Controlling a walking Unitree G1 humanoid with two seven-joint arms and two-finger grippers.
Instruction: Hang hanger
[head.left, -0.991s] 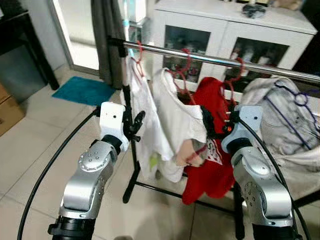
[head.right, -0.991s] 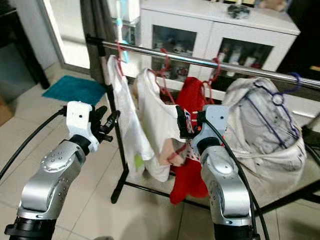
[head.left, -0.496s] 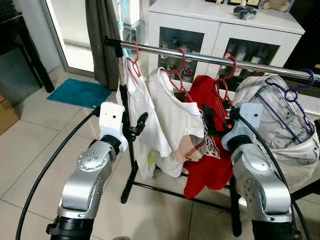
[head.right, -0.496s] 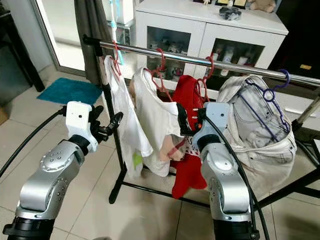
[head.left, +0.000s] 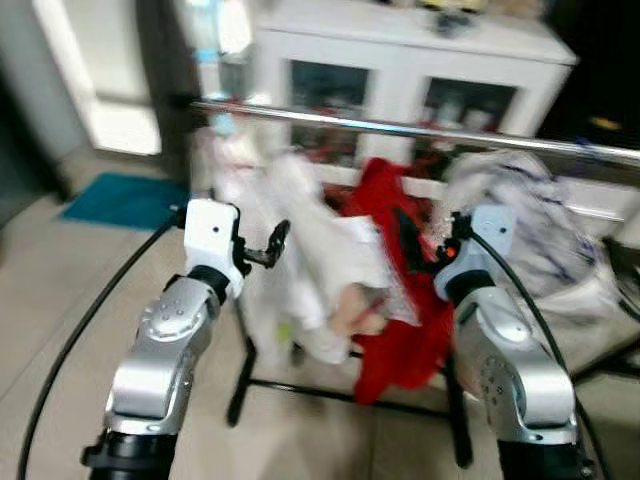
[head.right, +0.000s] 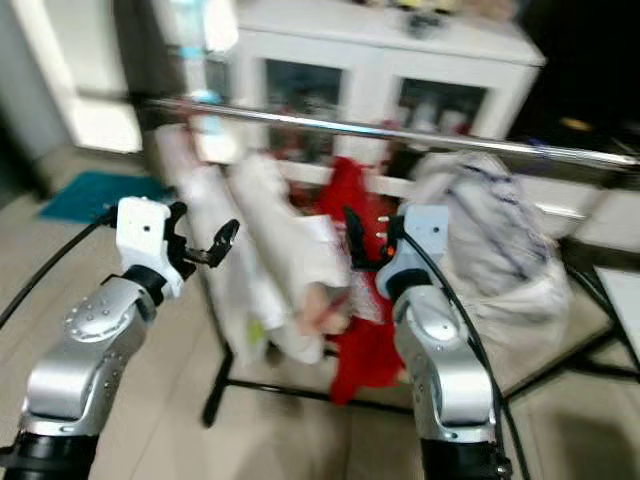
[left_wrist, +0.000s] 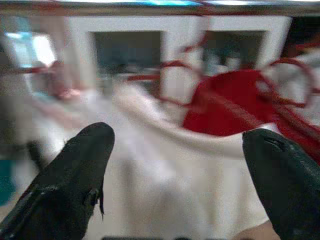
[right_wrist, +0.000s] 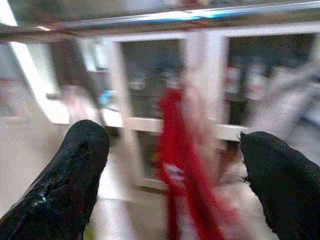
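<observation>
Hangers, red wire ones (left_wrist: 172, 75), hook over the silver rail (head.left: 420, 130) across the upper part of the blurred head views, carrying a white shirt (head.left: 320, 260) and a red garment (head.left: 395, 300) at centre. They look light, thin and springy, with soft cloth that will sway; best taken near the hook or shoulder. Left tool (head.left: 262, 245), left of centre, is spread wide and holds nothing. Right tool (head.right: 365, 240), at centre beside the red garment, is also spread and touches nothing.
</observation>
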